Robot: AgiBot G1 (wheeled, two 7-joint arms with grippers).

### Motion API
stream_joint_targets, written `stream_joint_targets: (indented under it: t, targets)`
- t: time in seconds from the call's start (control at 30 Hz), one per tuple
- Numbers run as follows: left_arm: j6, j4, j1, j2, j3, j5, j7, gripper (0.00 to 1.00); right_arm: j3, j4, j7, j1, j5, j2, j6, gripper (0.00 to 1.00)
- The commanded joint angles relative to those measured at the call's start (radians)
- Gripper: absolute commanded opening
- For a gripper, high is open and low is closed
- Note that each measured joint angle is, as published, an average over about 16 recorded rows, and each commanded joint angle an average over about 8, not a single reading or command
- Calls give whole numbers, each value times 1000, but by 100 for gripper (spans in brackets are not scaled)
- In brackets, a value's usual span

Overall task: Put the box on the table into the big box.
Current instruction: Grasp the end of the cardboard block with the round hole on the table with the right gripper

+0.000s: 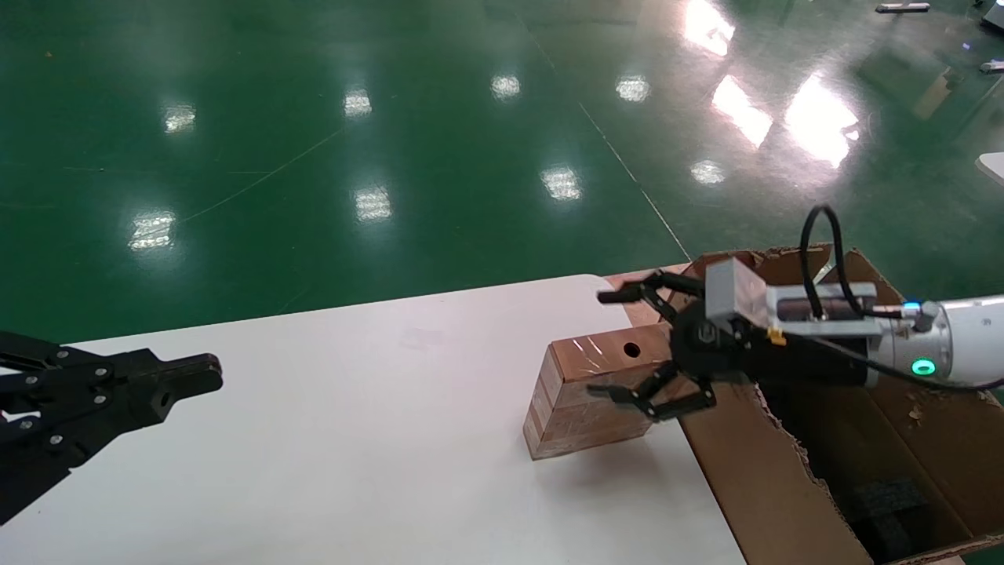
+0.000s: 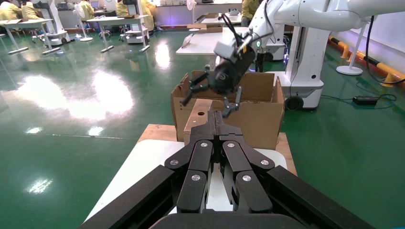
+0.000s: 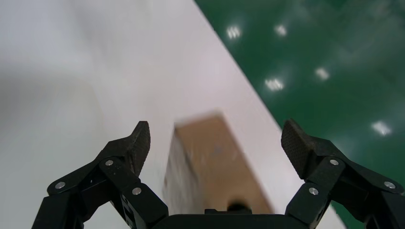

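Right claw (image 1: 620,345) gapes wide around the near end of the small taped box (image 1: 584,396), gripping nothing. That box sits on the tabletop (image 1: 353,439), at nine o'clock from the big carton (image 1: 784,486). Best to centre, clamp both long faces evenly. Left claw (image 1: 180,380) idles pinched together at far nine o'clock.

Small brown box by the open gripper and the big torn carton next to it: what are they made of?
The small flat brown box looks like cardboard wrapped in glossy tape: light glints off its top. The large brown carton looks like bare matte corrugated cardboard, with ragged torn edges. The open right gripper hovers at the small box; the left gripper is parked far off.
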Motion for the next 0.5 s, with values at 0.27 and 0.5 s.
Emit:
stream_joint_targets:
  t: [0.27,0.5]
  targets:
    - [0,0,0,0,0,0,0,0,-59,-147,-108,58,-48,-10,-6,100]
    - [0,0,0,0,0,0,0,0,-95,-203,-134,98,-40,-36,-11,100]
